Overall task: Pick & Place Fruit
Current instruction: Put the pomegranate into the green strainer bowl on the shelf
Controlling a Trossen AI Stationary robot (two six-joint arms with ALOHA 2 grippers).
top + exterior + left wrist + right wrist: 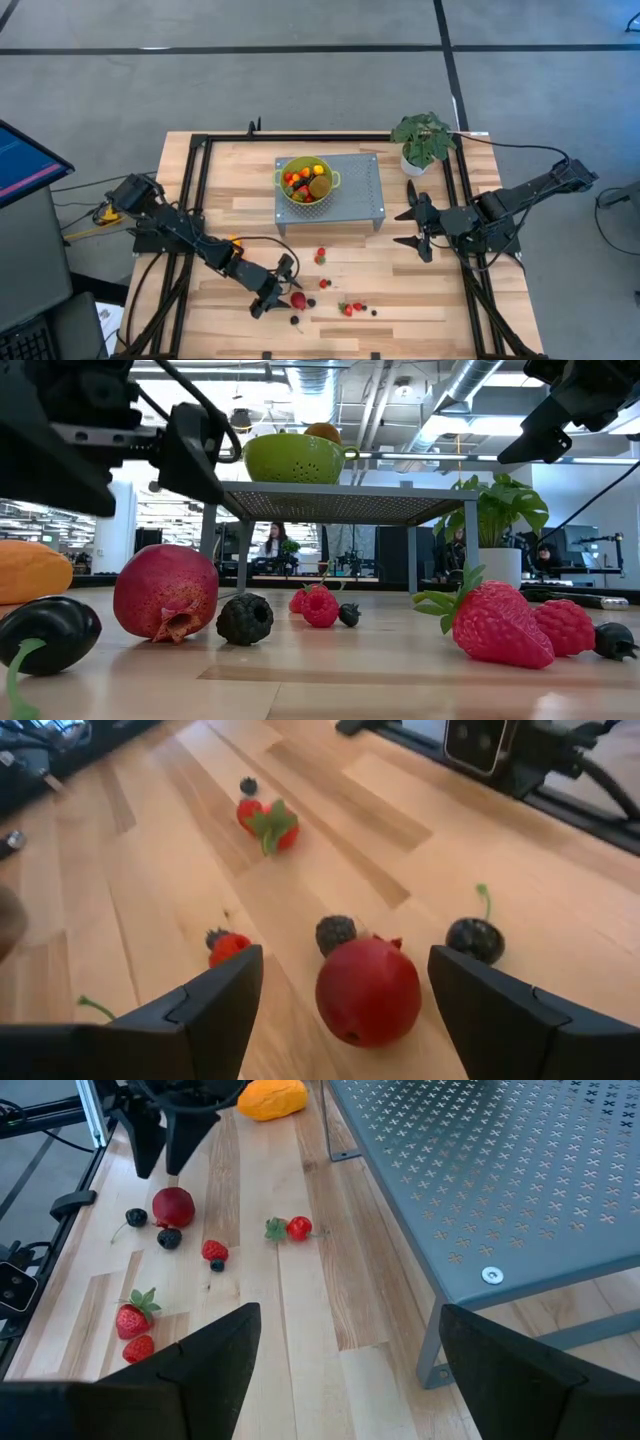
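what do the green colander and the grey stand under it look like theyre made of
Green colander: probably painted or enamelled metal; smooth glossy skin with highlights and rows of small punched holes, though plastic can't be ruled out. Grey stand: looks like powder-coated sheet metal; matte, thin and flat, perforated with small cross-shaped cutouts, on slim legs.

The wooden table carries a grey perforated stand, a potted plant, and, scattered in front, a red round fruit, strawberries and dark berries.
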